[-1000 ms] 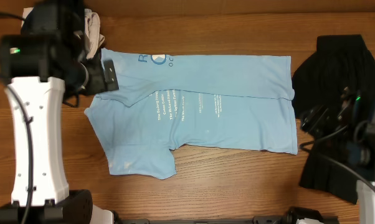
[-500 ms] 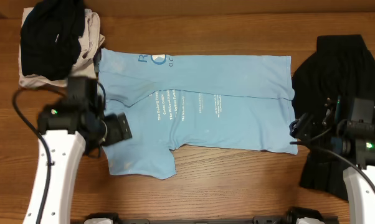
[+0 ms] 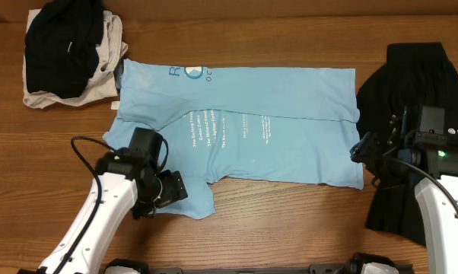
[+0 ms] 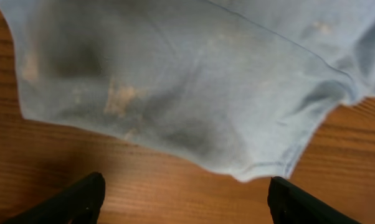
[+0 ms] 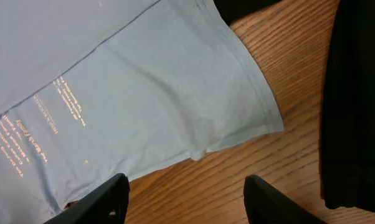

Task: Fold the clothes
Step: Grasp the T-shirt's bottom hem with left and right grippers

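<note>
Jaws on the left tool point(image 4: 184, 185) stand wide and empty, just short of the sleeve point(image 4: 175, 112) edge. The right tool point(image 5: 186, 183) is likewise spread with nothing in it, near the hem corner point(image 5: 262, 118). Between them the light blue T-shirt point(image 3: 275, 114) lies flat on the wooden bench point(image 3: 290, 228), already doubled along its length. It looks like thin, limp knit that is light and apt to drag and crease, so the stitched hems and corners give the surest pinch. Pale blotches on the sleeve may be stains, though blur hides which. A black garment point(image 3: 411, 99) lies right, and a black-and-beige heap point(image 3: 62, 53) sits far left.
</note>
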Robot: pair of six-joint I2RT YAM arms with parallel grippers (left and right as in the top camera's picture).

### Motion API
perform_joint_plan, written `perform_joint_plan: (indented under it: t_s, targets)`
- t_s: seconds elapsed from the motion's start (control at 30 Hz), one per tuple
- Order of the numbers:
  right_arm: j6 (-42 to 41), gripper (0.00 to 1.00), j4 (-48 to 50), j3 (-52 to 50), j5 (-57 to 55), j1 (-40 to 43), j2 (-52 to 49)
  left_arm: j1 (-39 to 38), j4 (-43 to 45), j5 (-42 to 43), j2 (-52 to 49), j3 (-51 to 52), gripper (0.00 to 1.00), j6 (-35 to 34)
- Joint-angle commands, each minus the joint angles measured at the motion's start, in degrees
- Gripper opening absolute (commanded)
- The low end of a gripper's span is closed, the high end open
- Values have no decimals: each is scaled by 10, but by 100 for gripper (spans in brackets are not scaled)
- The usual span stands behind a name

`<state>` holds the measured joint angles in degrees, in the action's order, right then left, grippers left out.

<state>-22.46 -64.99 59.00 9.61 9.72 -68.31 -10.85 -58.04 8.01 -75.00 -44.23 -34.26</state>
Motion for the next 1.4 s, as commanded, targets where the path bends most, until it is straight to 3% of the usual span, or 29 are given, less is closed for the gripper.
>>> perform_joint_plan:
  t_s: [0.0,0.2,0.47,0.67,0.9,1.03,1.13,1.37]
  targets:
    - [3,63,7,-1,-12,-1,1,-3,29,-7,0,38,84,-52]
    - [3,63,6,-1,-21,-1,1,-3,100,3,-11,63,70,-57]
    - [3,63,6,-1,-21,-1,1,-3,102,45,-88,63,54,-51]
    - [3,63,5,-1,-21,-1,1,-3,100,62,-112,63,52,-21]
    - [3,63,5,-1,-21,-1,1,-4,88,39,-113,63,29,-17]
    - [3,63,5,-1,-21,-1,1,-4,76,3,-113,63,22,-17]
    - [3,63,2,-1,-21,-1,1,-4,76,1,-113,62,5,-17]
    - [1,63,-21,-2,-31,-1,-16,-3,9,3,-113,-14,4,20]
